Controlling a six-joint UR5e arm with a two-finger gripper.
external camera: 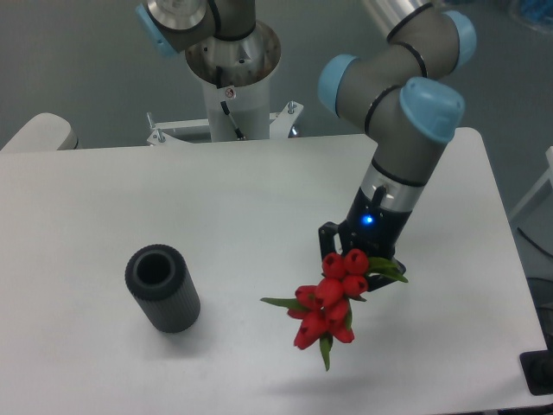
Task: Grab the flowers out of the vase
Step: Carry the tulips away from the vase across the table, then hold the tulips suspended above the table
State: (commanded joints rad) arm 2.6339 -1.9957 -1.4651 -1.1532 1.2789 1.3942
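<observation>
1. The flowers [329,300] are already out of the vase [162,288]: they hang in the air at about five o'clock of the bench [104,199], well apart from the vase, which stands upright and empty at about eight o'clock.
2. The pincer [356,259] is pinching the bunch just under the heads. The red buds hide most of the fingers, so I judge the hold from how the bunch hangs, heads drooping toward six o'clock, rather than from seeing the pads.
3. The step in hand, as I read it, is lowering the lifted bunch toward the bench. To do it well, the grip should not slacken, since only a few thin stems seem to be caught.
4. Any turn of the wrist ought to be slow; the heavy heads hang out past the pincer and could swing or slip loose.
5. As the bunch goes down, lower it with the heads nearly flat to the bench so that no bud is crushed under the arm.
6. Keep the path away from the vase side; a brush could tip the vase.
</observation>
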